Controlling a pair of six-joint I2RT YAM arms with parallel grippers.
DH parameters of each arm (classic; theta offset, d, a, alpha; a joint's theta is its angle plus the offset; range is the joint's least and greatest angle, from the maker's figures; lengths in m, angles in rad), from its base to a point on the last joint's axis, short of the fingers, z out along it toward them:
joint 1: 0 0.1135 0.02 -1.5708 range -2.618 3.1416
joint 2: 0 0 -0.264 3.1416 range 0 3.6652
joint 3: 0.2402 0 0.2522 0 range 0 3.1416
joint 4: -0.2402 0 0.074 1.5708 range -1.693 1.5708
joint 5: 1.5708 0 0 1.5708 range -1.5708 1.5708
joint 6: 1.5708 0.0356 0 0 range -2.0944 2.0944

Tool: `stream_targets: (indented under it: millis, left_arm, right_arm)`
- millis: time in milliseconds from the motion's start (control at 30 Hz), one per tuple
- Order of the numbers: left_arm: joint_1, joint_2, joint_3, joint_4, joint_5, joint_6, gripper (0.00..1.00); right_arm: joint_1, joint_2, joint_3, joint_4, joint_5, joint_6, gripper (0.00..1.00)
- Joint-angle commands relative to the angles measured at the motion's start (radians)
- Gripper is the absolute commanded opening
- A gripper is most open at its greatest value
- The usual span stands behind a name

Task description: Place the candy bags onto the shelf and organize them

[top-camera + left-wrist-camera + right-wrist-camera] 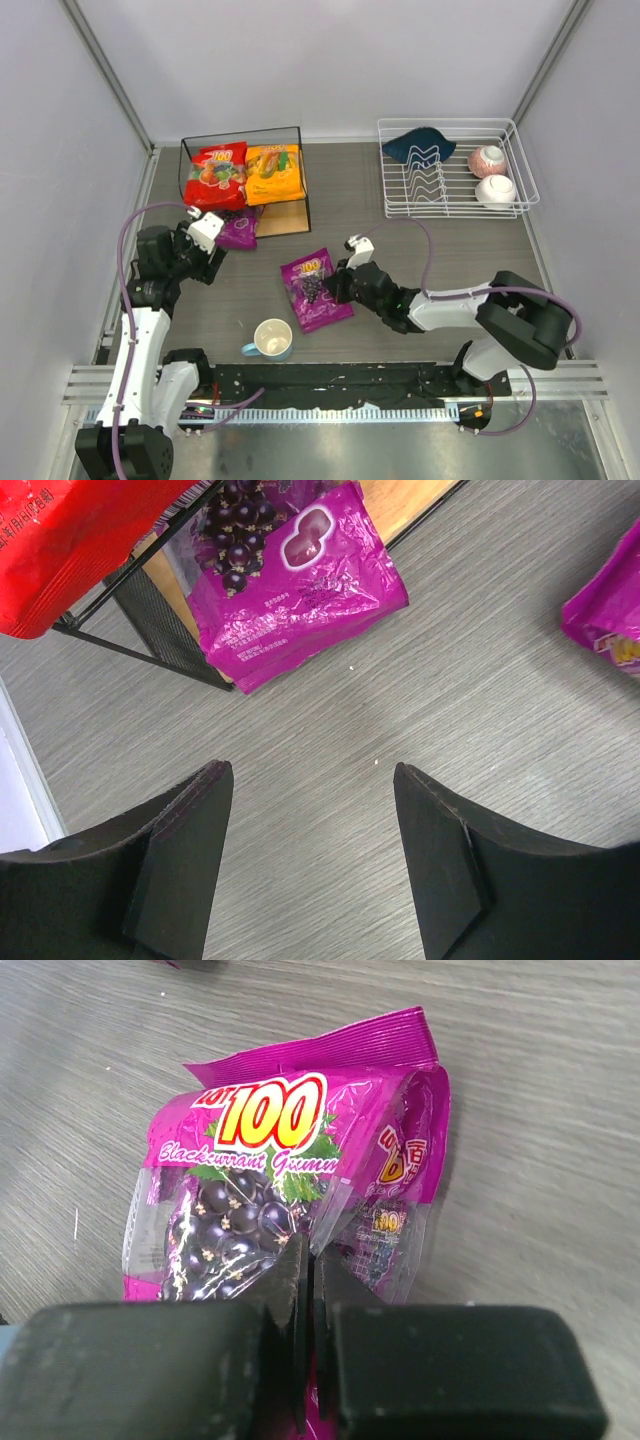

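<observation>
The shelf (288, 218) stands at the back left, with a red candy bag (217, 176) and an orange-yellow one (274, 173) side by side on its top board. A purple bag (240, 230) lies on the lower board and pokes out over the table (300, 590). My left gripper (312, 780) hangs open over bare table just in front of it, holding nothing. A second purple bag (315, 290) lies mid-table. My right gripper (310, 1260) is shut on a fold of this bag's right side.
A white wire dish rack (455, 165) at the back right holds a dark cloth (418, 145) and two bowls (487, 160). A light blue mug (272, 340) stands near the front edge, just left of the purple bag.
</observation>
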Motion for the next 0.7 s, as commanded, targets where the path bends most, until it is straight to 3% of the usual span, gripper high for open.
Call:
stream_targets:
  millis: [0, 667]
  left_arm:
    - [0.005, -0.006, 0.021, 0.040, -0.005, 0.019, 0.70]
    - [0.005, 0.006, 0.006, 0.062, -0.025, 0.036, 0.69]
  right_arm:
    - [-0.030, 0.081, 0.092, 0.169, -0.107, -0.100, 0.01]
    - [-0.155, 0.357, 0.404, 0.275, -0.267, -0.171, 0.01]
